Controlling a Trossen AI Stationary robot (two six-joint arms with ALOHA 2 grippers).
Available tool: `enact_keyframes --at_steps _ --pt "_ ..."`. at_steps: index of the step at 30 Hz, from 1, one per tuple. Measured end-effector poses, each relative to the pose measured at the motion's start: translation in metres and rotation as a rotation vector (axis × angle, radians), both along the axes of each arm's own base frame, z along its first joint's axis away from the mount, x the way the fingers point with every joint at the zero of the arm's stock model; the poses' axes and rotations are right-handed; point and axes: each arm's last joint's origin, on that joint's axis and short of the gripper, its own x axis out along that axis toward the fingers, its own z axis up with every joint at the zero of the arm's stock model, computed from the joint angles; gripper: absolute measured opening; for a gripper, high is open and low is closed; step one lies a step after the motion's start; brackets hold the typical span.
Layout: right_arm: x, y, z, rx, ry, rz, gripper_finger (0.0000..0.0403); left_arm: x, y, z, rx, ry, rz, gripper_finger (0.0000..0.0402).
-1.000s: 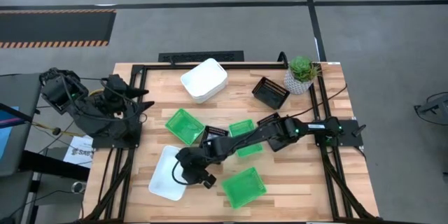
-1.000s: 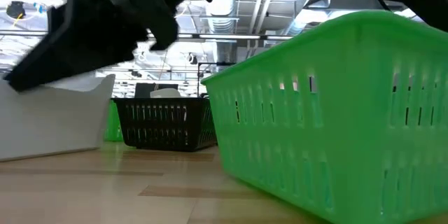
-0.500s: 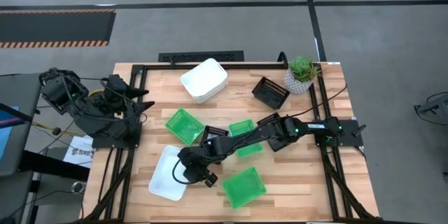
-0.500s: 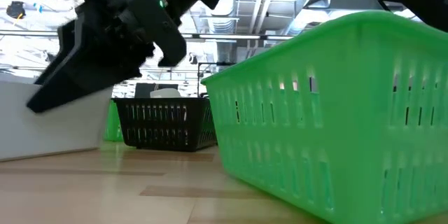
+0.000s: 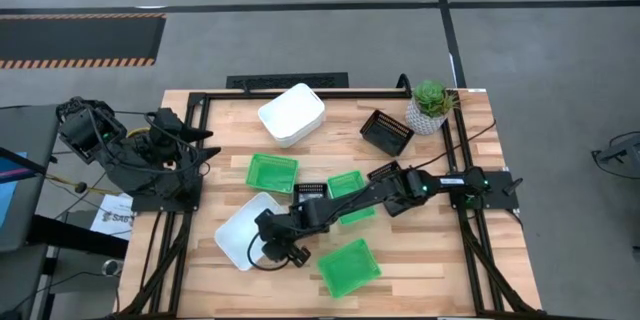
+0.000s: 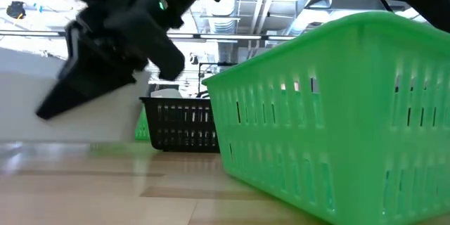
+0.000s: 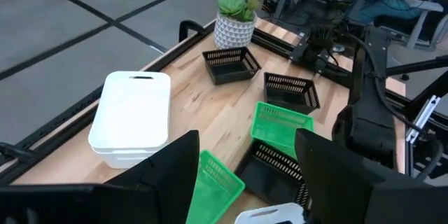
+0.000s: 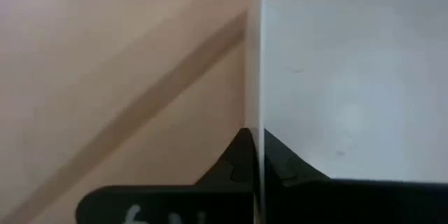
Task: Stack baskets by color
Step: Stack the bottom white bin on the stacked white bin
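Your right gripper (image 5: pixel 268 251) pinches the rim of the lone white basket (image 5: pixel 244 230) at the table's front-left, near the green basket (image 5: pixel 348 266). Your left gripper (image 7: pixel 245 157) waits spread at the left edge.

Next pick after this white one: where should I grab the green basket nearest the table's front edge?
Take the green basket by one long rim wall, coming straight down with one finger inside and one outside. It sits upright, open side up, skewed to the table edge, so turn the wrist to match. Its left wall is the one closest to the right gripper.
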Motion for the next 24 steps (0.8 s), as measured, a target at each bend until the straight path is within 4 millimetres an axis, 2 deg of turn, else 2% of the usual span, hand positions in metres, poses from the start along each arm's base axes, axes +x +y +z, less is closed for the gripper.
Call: enact_keyframes --at_steps 5,11,14,17,24 --pt "0.002 0.01 0.023 0.02 -0.064 0.006 0.0007 0.0 0.0 0.0 0.001 -0.001 0.001 0.0224" --pt "-0.021 0.009 0.098 0.028 -0.162 0.017 0.0005 -0.004 0.004 0.004 0.006 -0.023 0.003 0.0224" --pt "-0.031 -0.005 0.125 -0.008 -0.174 -0.036 0.0005 -0.008 0.007 0.008 0.024 -0.049 0.015 0.0224" --pt "-0.04 -0.027 0.14 -0.049 -0.132 -0.114 0.0003 -0.01 0.01 0.01 0.027 -0.069 0.015 0.0224" --pt "-0.051 -0.084 0.15 -0.108 -0.015 -0.29 0.0003 -0.02 0.018 0.013 0.053 -0.101 0.033 0.0224"
